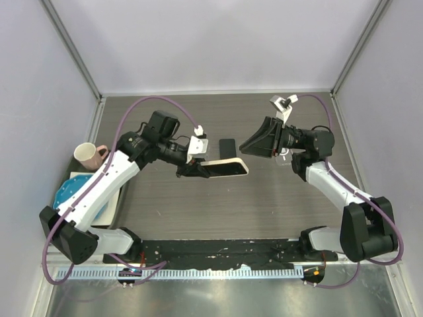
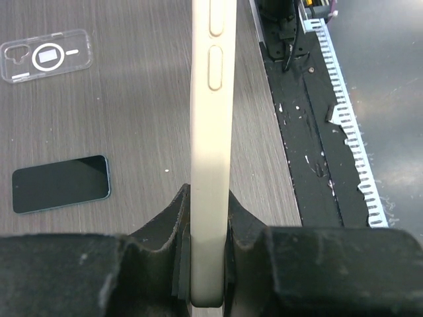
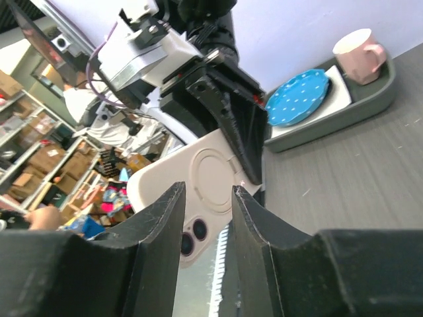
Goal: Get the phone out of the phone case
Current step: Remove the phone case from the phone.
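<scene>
Left fingers (image 2: 162, 221) grip cream case (image 2: 210, 132); tray (image 3: 344, 120) holds plate (image 3: 297, 96), mug (image 3: 360, 49).

The counter (image 1: 277, 198) is lit evenly and brightly from above; only soft shadows are cast on it. Glare is seen on the metal strip (image 1: 218, 300) along its near edge.

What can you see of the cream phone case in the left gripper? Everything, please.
The cream phone case looks matte and soft, like silicone, with rounded corners. One side edge carries two raised oval buttons. The back shows a moulded ring and a camera cutout with two lenses. It is held above the table, turned roughly on edge and clamped at one end by the left gripper. The free end points toward the open right gripper, which does not appear to touch it.
</scene>
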Controlling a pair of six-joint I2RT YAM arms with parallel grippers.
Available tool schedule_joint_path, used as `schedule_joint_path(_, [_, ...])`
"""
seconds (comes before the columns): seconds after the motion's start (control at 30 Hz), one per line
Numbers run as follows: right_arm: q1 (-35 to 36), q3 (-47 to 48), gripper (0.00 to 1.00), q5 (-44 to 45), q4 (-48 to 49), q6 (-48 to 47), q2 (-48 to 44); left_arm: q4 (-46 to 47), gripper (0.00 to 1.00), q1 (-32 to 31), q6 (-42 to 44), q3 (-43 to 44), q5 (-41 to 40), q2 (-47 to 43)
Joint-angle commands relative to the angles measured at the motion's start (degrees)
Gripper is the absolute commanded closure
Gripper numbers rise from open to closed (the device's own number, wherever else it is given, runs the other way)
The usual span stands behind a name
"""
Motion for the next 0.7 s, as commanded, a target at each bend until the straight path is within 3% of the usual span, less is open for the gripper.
schedule_joint_path(0.0, [0.0, -1.2, 0.59, -2.1, 23.3, 10.8, -1.5, 6.8, 1.0, 1.6, -3.9, -0.7, 7.7, -2.6])
schedule_joint_path(0.37, [0.0, -5.5, 0.44, -7.3, 22.6, 1.4, -9.5, 13.8, 1.0, 3.9, -13.4, -3.5, 10.8, -1.6])
schedule_joint_path(0.53, [0.0, -3.6, 0.45, -13.1, 22.6, 2.2, -8.8, 15.3, 1.0, 4.3, -14.6, -5.1, 10.7, -2.1])
schedule_joint_path(0.67, [0.1, -4.0, 0.52, -12.8, 23.0, 0.8, -8.3, 16.6, 1.0, 4.6, -15.3, -5.8, 11.0, -1.9])
